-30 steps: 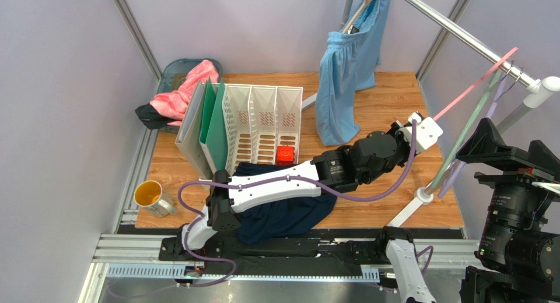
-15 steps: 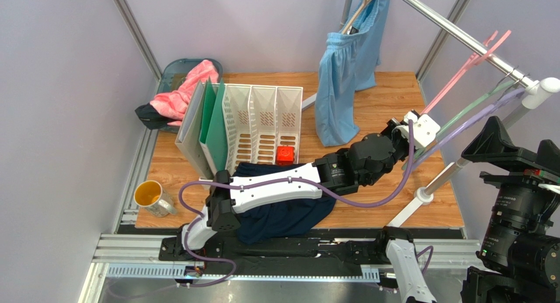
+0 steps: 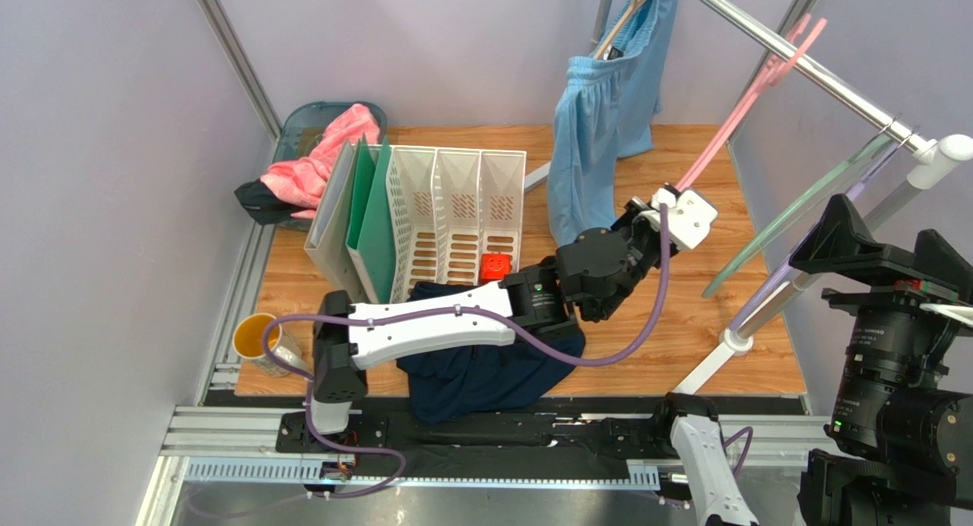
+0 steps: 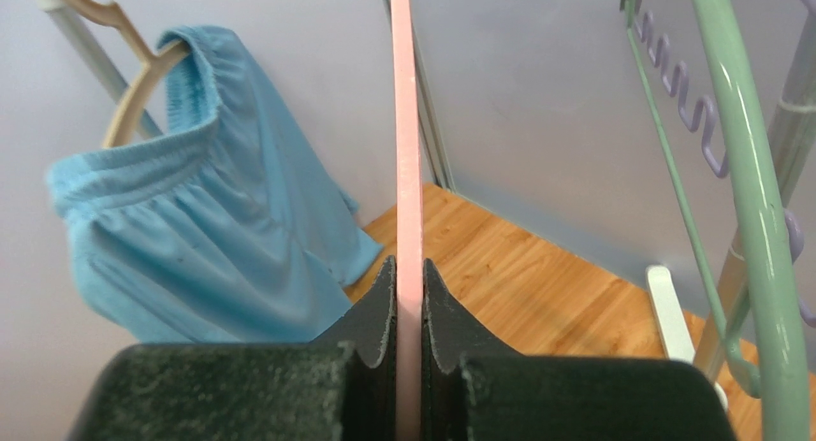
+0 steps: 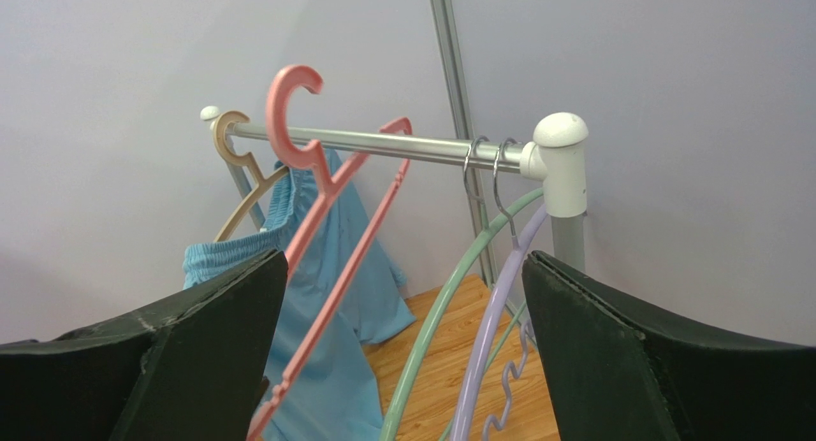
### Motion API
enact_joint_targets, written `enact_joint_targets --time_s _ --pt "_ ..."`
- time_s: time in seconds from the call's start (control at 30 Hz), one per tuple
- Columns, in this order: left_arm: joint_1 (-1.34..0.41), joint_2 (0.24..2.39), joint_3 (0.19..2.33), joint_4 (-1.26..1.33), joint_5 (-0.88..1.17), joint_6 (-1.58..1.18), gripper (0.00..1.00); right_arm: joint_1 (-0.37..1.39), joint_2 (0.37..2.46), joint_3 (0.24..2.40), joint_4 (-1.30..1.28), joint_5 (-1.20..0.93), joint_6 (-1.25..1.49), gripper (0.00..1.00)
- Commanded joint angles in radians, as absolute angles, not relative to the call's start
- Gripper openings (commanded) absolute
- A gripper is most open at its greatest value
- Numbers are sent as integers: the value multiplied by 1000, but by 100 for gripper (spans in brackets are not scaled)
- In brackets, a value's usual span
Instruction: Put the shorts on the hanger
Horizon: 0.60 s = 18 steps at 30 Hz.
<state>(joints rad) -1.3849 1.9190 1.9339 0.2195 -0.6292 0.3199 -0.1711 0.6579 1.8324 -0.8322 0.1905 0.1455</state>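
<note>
Top external view: my left arm reaches across the worktop (image 3: 674, 344) over the shorts (image 3: 491, 378), which lie crumpled at the near edge, partly under that arm. My left pincer (image 4: 409, 278) is pressed together on the lower bar of the hanger (image 3: 742, 99). The left wrist view shows the pink strip clamped upright between both pads. The hanger slants up from my grip to the rail (image 3: 834, 87), and its hook sits at the rail. I cannot tell whether the hook rests on it.

The light blue shorts (image 3: 594, 127) on their wooden hanger (image 3: 626, 19) hang just to the left of the pink hanger. To its right, the green hanger (image 5: 431, 326) and the lilac hanger (image 5: 488, 336) hang by metal hooks near the rail's white end cap (image 5: 560, 154). A white file rack (image 3: 457, 218) with a green folder (image 3: 368, 207) stands behind the shorts. A pink cloth (image 3: 326, 156) lies beyond it, and a mug (image 3: 260, 338) sits at the left edge. My right pincer (image 5: 404, 259) is spread wide and grips nothing.

A second ago the pink hanger hung against the green and lilac ones at the rail's right end, with my left pincer near the right edge of the worktop. Now the hanger sits further along the rail towards the light blue shorts, well apart from the other two. My arm has swung inward with it. The shorts have not moved.
</note>
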Motion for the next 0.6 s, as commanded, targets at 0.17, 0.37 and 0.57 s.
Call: enact_joint_targets --time_s 0.17,0.37,0.57 --pt "-1384 1755 1816 325 -666 351 0 -169 670 1761 -785 54 193 98" --pt "-1384 1620 1654 193 -724 302 0 -169 693 1692 -736 -205 320 94" --pt "-1385 1398 1454 132 -758 334 0 -169 778 1658 -661 -465 530 89"
